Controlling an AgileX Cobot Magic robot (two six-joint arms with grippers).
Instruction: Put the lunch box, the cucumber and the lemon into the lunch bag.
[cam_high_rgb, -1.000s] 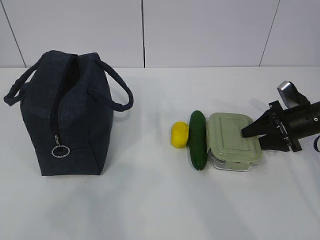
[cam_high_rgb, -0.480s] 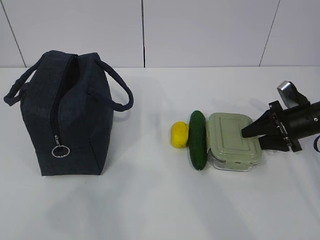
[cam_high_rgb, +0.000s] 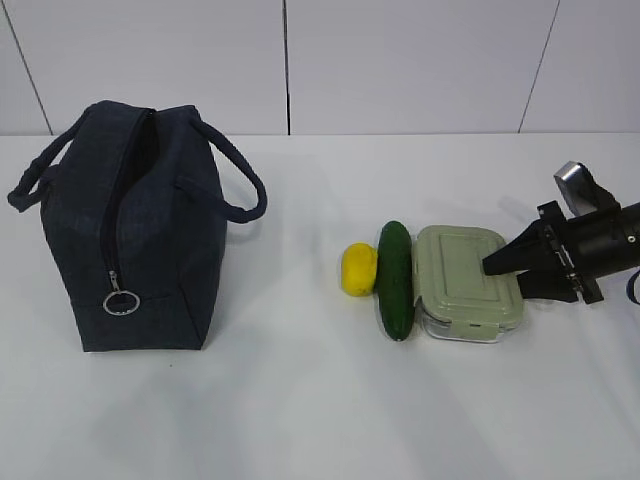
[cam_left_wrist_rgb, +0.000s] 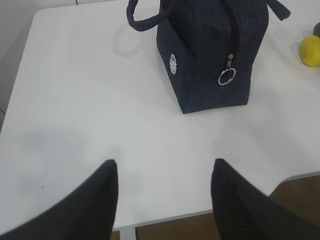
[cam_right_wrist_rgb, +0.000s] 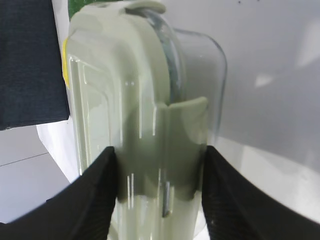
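Exterior view, sage-lidded clear lunch box (cam_high_rgb: 468, 284), right pincer (cam_high_rgb: 503, 270) straddling its edge, grip unclear, left pincer (cam_left_wrist_rgb: 162, 197) open, empty

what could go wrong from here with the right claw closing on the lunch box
1. The right claw straddles only the clip end of the lunch box, so lifting it from that edge may tilt it or let it slip.
2. The cucumber lies against the box's far side with the lemon next to it; a push could roll both.
3. The lunch bag opening looks like a narrow slit, and the wide box may catch on it.
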